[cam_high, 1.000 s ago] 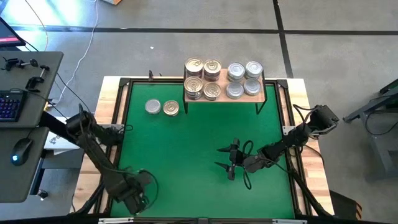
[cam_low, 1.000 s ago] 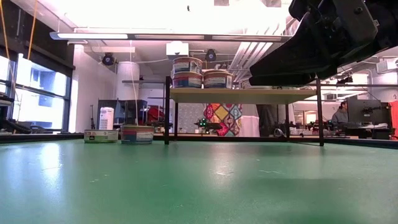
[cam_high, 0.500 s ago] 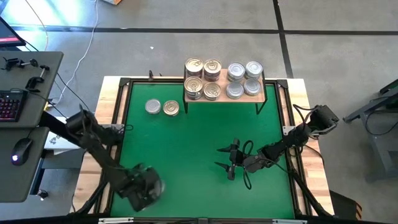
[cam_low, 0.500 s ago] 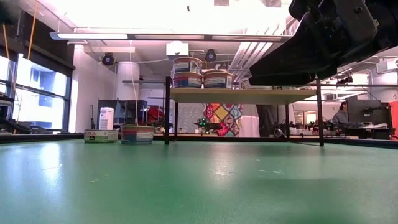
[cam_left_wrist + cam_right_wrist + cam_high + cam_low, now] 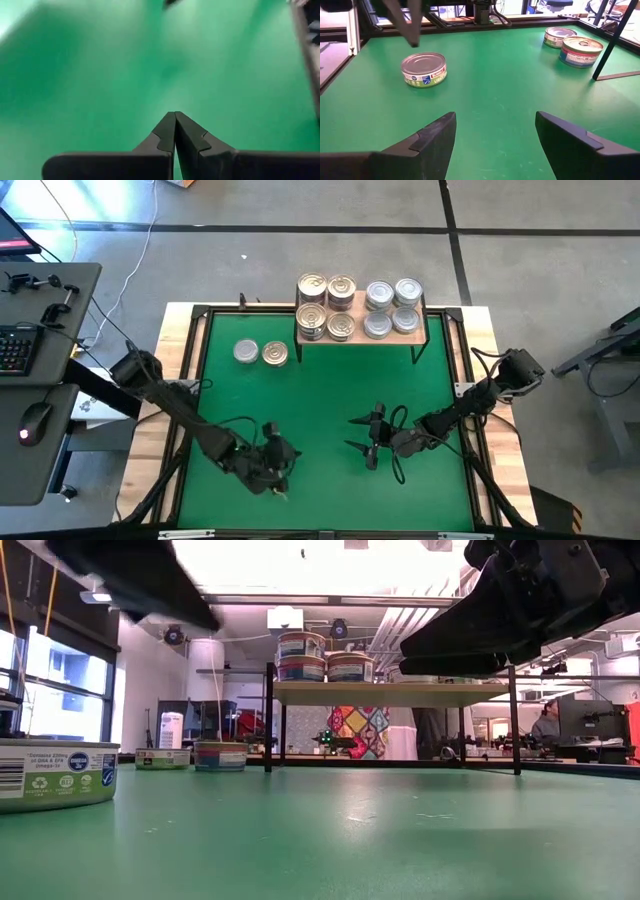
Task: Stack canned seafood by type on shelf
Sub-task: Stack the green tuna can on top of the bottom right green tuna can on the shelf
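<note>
The shelf (image 5: 361, 338) stands at the mat's far edge on thin black legs. It bears gold-lidded tins (image 5: 326, 305) on its left half and silver-lidded tins (image 5: 392, 308) on its right. The low view shows some of them stacked (image 5: 301, 656). A silver tin (image 5: 246, 352) and a gold tin (image 5: 275, 354) rest on the mat left of the shelf. Another silver tin (image 5: 424, 69) (image 5: 55, 772) sits flat near the front edge. My left gripper (image 5: 279, 473) (image 5: 175, 122) is shut and hangs just above it, apart from it. My right gripper (image 5: 365, 435) (image 5: 495, 117) is open over the mat, nothing between its fingers.
The green mat (image 5: 320, 400) lies inside a black frame on the wooden table. It is bare between the shelf and both grippers. A desk with a keyboard and mouse (image 5: 35, 420) stands left of the table. Room furniture shows behind the shelf in the low view.
My left gripper has swung along the near edge toward the table's right and turned, staying shut. A silver tin now shows at the left of the low view, where none showed before. My right gripper has kept still.
</note>
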